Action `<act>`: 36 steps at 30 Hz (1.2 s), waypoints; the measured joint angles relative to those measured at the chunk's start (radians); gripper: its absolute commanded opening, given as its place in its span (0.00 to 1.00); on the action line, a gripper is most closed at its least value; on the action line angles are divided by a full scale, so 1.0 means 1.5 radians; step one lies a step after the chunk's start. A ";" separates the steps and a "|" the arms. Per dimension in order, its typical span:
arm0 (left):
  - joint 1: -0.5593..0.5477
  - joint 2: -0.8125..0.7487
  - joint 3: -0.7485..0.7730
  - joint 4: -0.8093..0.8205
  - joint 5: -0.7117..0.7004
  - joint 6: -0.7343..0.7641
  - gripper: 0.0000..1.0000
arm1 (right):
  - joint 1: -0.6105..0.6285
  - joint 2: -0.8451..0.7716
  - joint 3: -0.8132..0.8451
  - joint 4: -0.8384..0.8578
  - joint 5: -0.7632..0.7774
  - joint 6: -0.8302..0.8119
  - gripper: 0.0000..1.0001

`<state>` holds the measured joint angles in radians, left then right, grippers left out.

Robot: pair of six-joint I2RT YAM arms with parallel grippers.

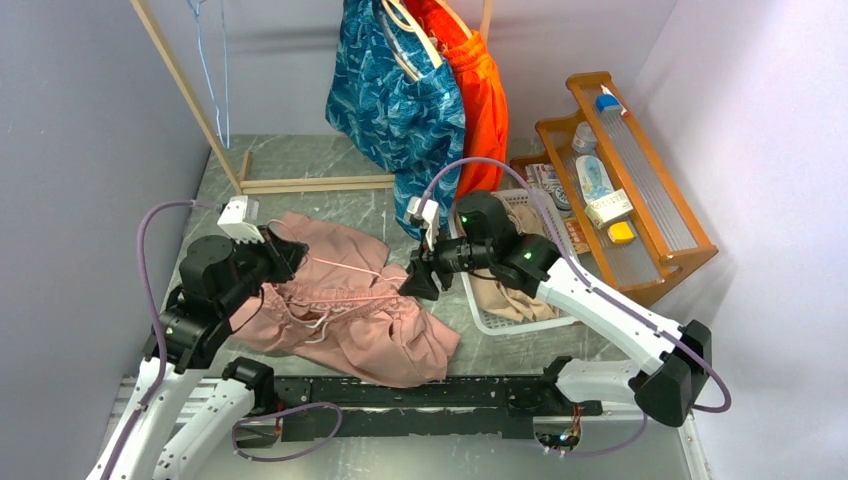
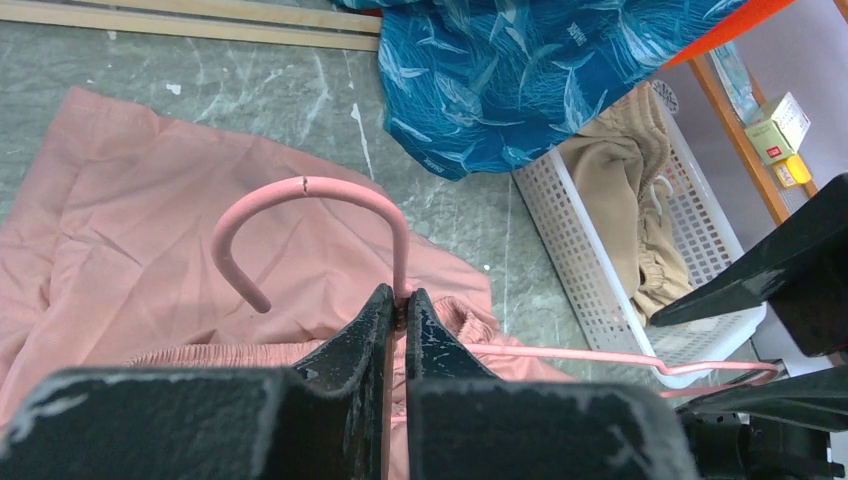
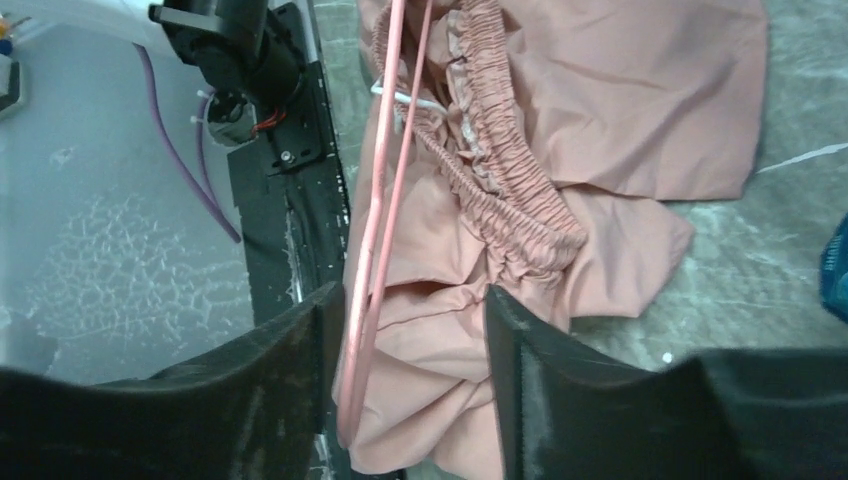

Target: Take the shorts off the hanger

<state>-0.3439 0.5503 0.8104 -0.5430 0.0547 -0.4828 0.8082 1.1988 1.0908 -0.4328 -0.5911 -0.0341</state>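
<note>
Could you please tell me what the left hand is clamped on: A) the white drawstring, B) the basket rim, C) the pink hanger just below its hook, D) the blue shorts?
C: the left wrist view shows the left hand shut on the pink hanger right under its hook, above the pink shorts.

Dusty pink shorts (image 1: 370, 330), pink hanger (image 2: 305, 185); blue leafy shorts (image 1: 400, 100); orange shorts (image 1: 485, 95).

Left arm (image 1: 210, 275) and right arm (image 1: 600, 300): white links, black joints, purple cable (image 1: 141, 255) looping off each. Green LEDs (image 1: 463, 216) on right arm's joints, white camera block (image 1: 238, 215) at 12 o'clock on left wrist. Left gripper (image 2: 398, 302) fingers black, scuffed.
</note>
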 measured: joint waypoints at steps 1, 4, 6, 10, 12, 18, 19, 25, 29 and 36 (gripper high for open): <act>0.000 0.003 0.002 0.000 0.003 0.000 0.07 | 0.006 0.004 0.000 -0.003 0.005 -0.002 0.44; 0.000 0.019 0.018 -0.002 0.009 0.001 0.07 | 0.020 0.016 0.000 -0.006 0.013 -0.001 0.28; 0.000 0.027 0.028 -0.004 0.011 0.001 0.07 | 0.027 0.023 0.000 -0.006 0.018 -0.001 0.17; 0.000 0.031 0.034 -0.007 0.011 0.001 0.07 | 0.046 0.027 0.000 -0.006 0.045 0.007 0.00; 0.000 0.030 0.034 -0.010 0.010 0.000 0.07 | 0.054 0.024 -0.003 -0.001 0.068 0.016 0.00; -0.001 0.015 0.034 -0.011 0.016 -0.003 0.11 | 0.059 -0.036 -0.066 0.070 0.103 0.052 0.00; -0.001 0.015 0.034 -0.011 0.018 -0.003 0.14 | 0.060 -0.046 -0.075 0.079 0.106 0.055 0.00; -0.001 0.022 0.034 -0.020 0.017 -0.004 0.70 | 0.060 -0.069 -0.086 0.096 0.145 0.068 0.00; -0.001 0.019 0.034 -0.025 0.011 -0.009 0.80 | 0.060 -0.063 -0.086 0.084 0.171 0.070 0.00; 0.000 -0.020 0.034 -0.061 -0.027 -0.013 0.82 | 0.060 -0.076 -0.096 0.082 0.222 0.084 0.00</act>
<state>-0.3443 0.5205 0.8612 -0.6338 0.0147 -0.5022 0.8978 1.0847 0.9474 -0.3103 -0.2581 0.0917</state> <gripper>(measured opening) 0.810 0.025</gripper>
